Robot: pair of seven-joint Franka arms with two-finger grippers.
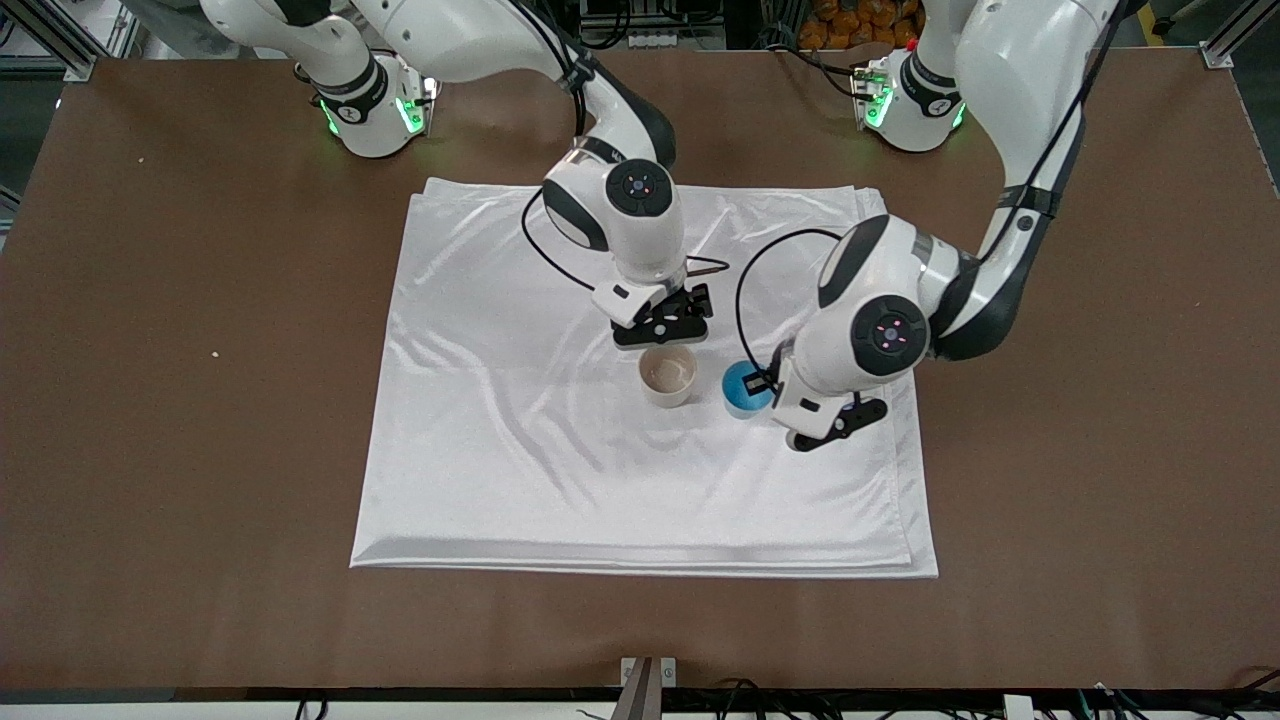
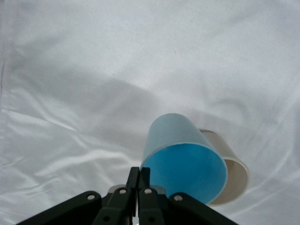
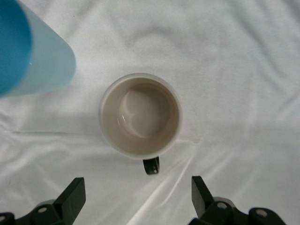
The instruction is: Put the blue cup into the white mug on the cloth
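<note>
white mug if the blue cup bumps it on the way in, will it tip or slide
Probably slide rather than tip: the white mug looks squat and stands upright on the glossy, wrinkled cloth. It seems ceramic, so likely heavy enough to resist a light knock from the blue cup, held by the left gripper.

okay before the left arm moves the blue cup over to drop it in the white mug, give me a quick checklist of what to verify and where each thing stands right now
1. Grip on the blue cup: ok. The left gripper pinches its rim with fingers closed on the wall.
2. Cup clear of the cloth: ok, it appears lifted, beside the white mug.
3. Mug upright and empty: ok. The right wrist view shows a bare beige interior.
4. Cup over the mug mouth: not ok. It is still off toward the left arm's end.
5. Right gripper out of the way: cannot tell. It is open, over the mug's handle side, and may crowd the approach.
6. Cup fits the mug: cannot tell.
</note>
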